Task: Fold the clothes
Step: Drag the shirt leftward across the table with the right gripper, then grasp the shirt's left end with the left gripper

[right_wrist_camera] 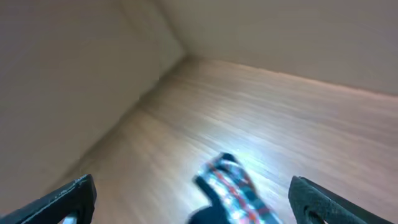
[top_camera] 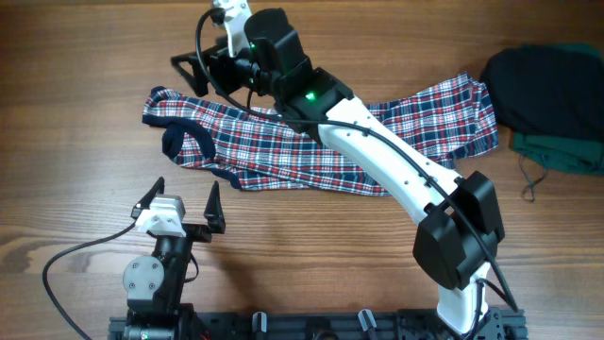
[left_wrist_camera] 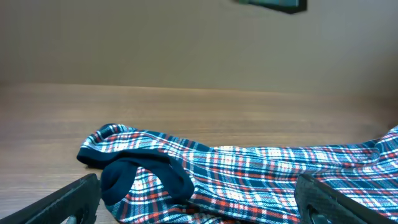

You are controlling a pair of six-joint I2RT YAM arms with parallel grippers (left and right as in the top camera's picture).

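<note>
While the right arm [top_camera: 396, 161] stretches on a diagonal from the near right edge toward far centre, its white and black links pass over the plaid shirt [top_camera: 283, 156]. Right gripper [top_camera: 189, 76] sits at the shirt's far edge, pointing left, jaws spread wide, nothing between them. Its wrist view is blurred: both fingers at the frame edges, a plaid corner low between them, contact not clear.

Left arm [top_camera: 156, 269] is folded low at the near edge and aims away from the base. Left gripper [top_camera: 187, 196] is spread wide and empty.

Shirt: soft woven cloth in red, navy and white checks, with a navy-edged opening [top_camera: 184, 142] at its left end. It is rumpled and lies in a long wrinkled band left to right across mid-table.

Black garment [top_camera: 547, 80]: a soft dark heap at the far right, touching the shirt's right end and resting on a dark green cloth [top_camera: 562, 151] with a thin cord. Table [top_camera: 75, 104]: brown wood grain, matte.

Shirt lies just ahead of the left fingers, with bare wood between the tips and the hem.
</note>
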